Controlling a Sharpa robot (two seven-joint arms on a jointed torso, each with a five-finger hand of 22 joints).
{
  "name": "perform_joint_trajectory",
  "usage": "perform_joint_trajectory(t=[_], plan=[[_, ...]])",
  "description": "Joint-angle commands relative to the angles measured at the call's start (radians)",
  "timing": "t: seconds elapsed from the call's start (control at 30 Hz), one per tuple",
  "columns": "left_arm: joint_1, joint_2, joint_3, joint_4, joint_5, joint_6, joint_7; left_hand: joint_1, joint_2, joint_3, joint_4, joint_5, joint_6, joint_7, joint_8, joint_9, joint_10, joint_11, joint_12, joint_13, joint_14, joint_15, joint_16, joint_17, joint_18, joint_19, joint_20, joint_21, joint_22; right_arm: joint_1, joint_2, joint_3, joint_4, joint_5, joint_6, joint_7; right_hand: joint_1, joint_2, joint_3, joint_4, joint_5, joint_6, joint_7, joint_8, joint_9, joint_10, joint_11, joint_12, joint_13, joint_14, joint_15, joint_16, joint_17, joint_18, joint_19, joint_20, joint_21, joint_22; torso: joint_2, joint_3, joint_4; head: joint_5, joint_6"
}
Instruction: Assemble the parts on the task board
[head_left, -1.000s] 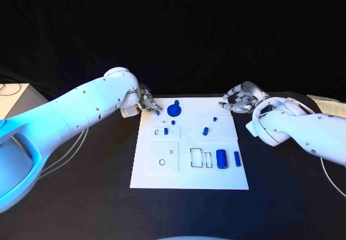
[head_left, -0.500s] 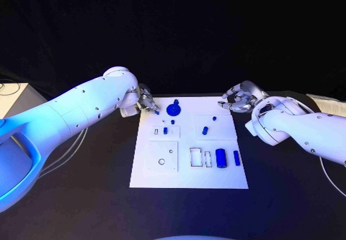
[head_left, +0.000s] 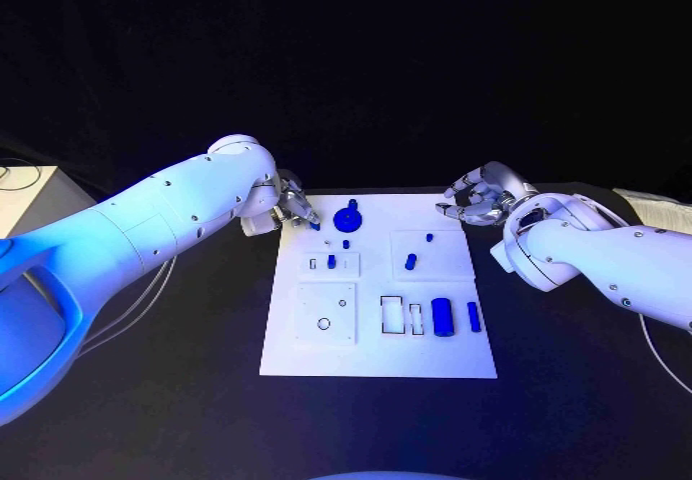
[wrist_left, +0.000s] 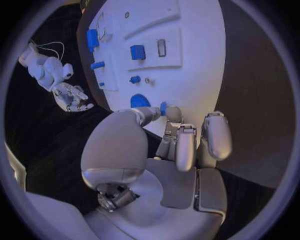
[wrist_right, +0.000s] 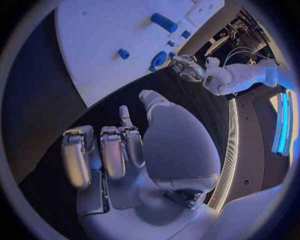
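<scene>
**Both my hands at the far corners of the board**

Nearest me, low in the head view, the white task board (head_left: 378, 300) lies on the black table (head_left: 173, 400), its near strip bare. Just above that, toward the right of the board, a thick blue cylinder (head_left: 441, 316) and a thin blue bar (head_left: 473, 317) lie side by side next to outlined slots. To the left sits a square plate with a small oval hole (head_left: 323, 324).

Further up, small blue parts rest mid-board: a short peg (head_left: 330, 262), a tilted piece (head_left: 411, 262), and tiny ones I cannot identify.

At the far edge stands a round blue part (head_left: 348, 216). My left hand (head_left: 293, 207) is at the board's upper-left corner; in the left wrist view my fingertips (wrist_left: 170, 112) close around a small blue piece (wrist_left: 162, 107), mostly hidden by them, so I cannot tell its shape.

My right hand (head_left: 476, 202) hangs off the upper-right corner, fingers curled in with nothing in them, apart from the board.

Beyond is dark backdrop; a pale surface (head_left: 32, 195) is cut off at the left edge.
</scene>
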Motion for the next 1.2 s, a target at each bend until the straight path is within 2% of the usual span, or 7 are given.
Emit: perform_joint_trajectory(t=[0.03, 0.3, 0.5, 0.73, 0.9, 1.1, 1.2], plan=[[-0.001, 0.001, -0.001, 0.002, 0.025, 0.011, 0.001, -0.016, -0.001, 0.180, -0.171, 0.007, 0.004, -0.002, 0.004, 0.000, 0.007, 0.002, 0.001, 0.003, 0.072, 0.000, 0.007, 0.176, -0.015, 0.003, -0.002, 0.005, 0.002, 0.000, 0.001, 0.000, 0.000, -0.011, 0.011, 0.003, -0.007, 0.001, 0.008, 0.000, 0.007, -0.003, -0.003, 0.007, -0.001, 0.023, -0.003, -0.003, 0.184, 0.103, 0.000, -0.003, 0.246, -0.013, 0.102, -0.002, -0.004, 0.259, 0.000, 0.0001, 0.0001, 0.001, 0.001], [-0.001, -0.014, -0.001, 0.021, 0.063, -0.003, 0.003, -0.039, -0.004, 0.207, -0.195, 0.023, 0.014, -0.005, 0.013, 0.004, 0.024, -0.001, 0.013, 0.020, 0.076, -0.003, 0.012, 0.187, -0.018, 0.011, -0.003, 0.014, 0.015, 0.000, 0.000, 0.000, -0.001, -0.011, 0.011, 0.003, -0.007, 0.001, 0.008, 0.000, 0.007, -0.003, -0.003, 0.007, -0.001, 0.023, -0.003, -0.003, 0.184, 0.103, 0.000, -0.003, 0.246, -0.013, 0.102, -0.002, -0.004, 0.259, 0.000, 0.0001, 0.0006, 0.002, 0.001], [-0.001, -0.044, -0.001, 0.072, 0.083, -0.005, 0.004, -0.043, -0.006, 0.219, -0.210, 0.028, 0.020, -0.007, 0.017, 0.005, 0.033, -0.003, 0.020, 0.032, 0.077, -0.005, 0.013, 0.187, -0.019, 0.016, -0.003, 0.020, 0.021, 0.000, -0.001, 0.000, -0.002, -0.011, 0.010, 0.003, -0.009, 0.000, 0.008, 0.000, 0.007, -0.002, -0.003, 0.007, -0.001, 0.024, -0.003, -0.002, 0.185, 0.103, 0.000, -0.004, 0.244, -0.013, 0.102, -0.003, -0.004, 0.259, -0.001, 0.0000, 0.0026, 0.002, 0.004], [0.000, -0.093, -0.002, 0.154, 0.101, -0.006, 0.004, -0.047, -0.009, 0.228, -0.221, 0.029, 0.026, -0.009, 0.020, 0.006, 0.040, -0.005, 0.023, 0.037, 0.078, -0.007, 0.014, 0.190, -0.020, 0.017, -0.004, 0.022, 0.024, 0.000, -0.003, 0.000, -0.003, -0.010, 0.009, 0.002, -0.009, -0.001, 0.008, 0.000, 0.007, -0.002, -0.003, 0.007, -0.001, 0.024, -0.003, -0.002, 0.185, 0.103, -0.001, -0.003, 0.245, -0.013, 0.102, -0.003, -0.004, 0.259, -0.004, -0.0003, 0.0041, 0.005, 0.007], [0.000, -0.133, -0.003, 0.227, 0.104, -0.020, 0.005, -0.050, -0.010, 0.236, -0.227, 0.030, 0.030, -0.010, 0.022, 0.006, 0.046, -0.006, 0.028, 0.046, 0.079, -0.008, 0.015, 0.192, -0.020, 0.018, -0.004, 0.023, 0.026, 0.000, -0.004, 0.000, -0.004, -0.010, 0.009, 0.002, -0.009, -0.001, 0.008, 0.000, 0.007, -0.002, -0.003, 0.007, -0.001, 0.024, -0.003, -0.002, 0.185, 0.103, -0.001, -0.003, 0.245, -0.013, 0.102, -0.003, -0.004, 0.259, -0.009, 0.0003, 0.0091, 0.004, 0.004], [-0.002, -0.181, -0.005, 0.317, 0.086, -0.048, 0.006, -0.055, -0.014, 0.243, -0.233, 0.034, 0.035, -0.012, 0.025, 0.006, 0.051, -0.008, 0.030, 0.048, 0.080, -0.009, 0.016, 0.194, -0.020, 0.020, -0.005, 0.025, 0.028, -0.001, -0.005, 0.000, -0.005, -0.010, 0.009, 0.002, -0.009, -0.001, 0.008, 0.000, 0.007, -0.002, -0.003, 0.007, -0.001, 0.024, -0.003, -0.002, 0.185, 0.103, -0.001, -0.003, 0.245, -0.013, 0.102, -0.003, -0.004, 0.259, -0.011, 0.0007, 0.0102, 0.005, 0.002], [-0.004, -0.204, -0.013, 0.360, 0.074, -0.081, 0.006, -0.058, -0.015, 0.247, -0.234, 0.036, 0.037, -0.012, 0.027, 0.006, 0.053, -0.008, 0.031, 0.049, 0.080, -0.010, 0.017, 0.196, -0.021, 0.022, -0.005, 0.027, 0.031, -0.001, -0.007, 0.000, -0.005, -0.009, 0.009, 0.002, -0.009, -0.001, 0.008, 0.000, 0.007, -0.002, -0.003, 0.007, -0.001, 0.024, -0.003, -0.002, 0.185, 0.103, -0.001, -0.003, 0.245, -0.013, 0.102, -0.003, -0.004, 0.259, -0.011, 0.0001, 0.0121, 0.004, 0.002]])
